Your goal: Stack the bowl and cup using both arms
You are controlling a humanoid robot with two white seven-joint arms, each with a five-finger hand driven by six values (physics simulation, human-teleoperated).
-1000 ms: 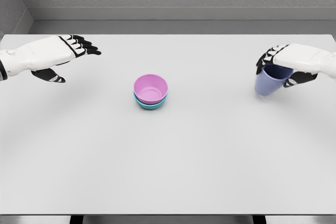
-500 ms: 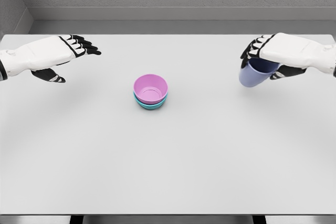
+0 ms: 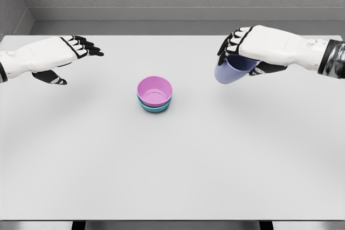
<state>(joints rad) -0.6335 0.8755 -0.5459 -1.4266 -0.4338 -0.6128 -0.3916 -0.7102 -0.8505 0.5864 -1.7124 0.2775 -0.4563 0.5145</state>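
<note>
A pink bowl (image 3: 154, 90) sits nested in a teal bowl (image 3: 153, 107) at the middle of the white table (image 3: 172, 160). My right hand (image 3: 240, 52) is shut on a lavender cup (image 3: 228, 71) and holds it in the air, tilted, to the right of the bowls and apart from them. Over the table's far left, my left hand (image 3: 70, 57) hovers open with its fingers stretched out and nothing in it.
Grey walls stand behind the table's far edge. The table's front edge runs along the bottom of the view, with two dark legs showing below it.
My right hand has carried the lavender cup leftward and slightly up, toward the bowls. The left hand and the bowls have not moved.
</note>
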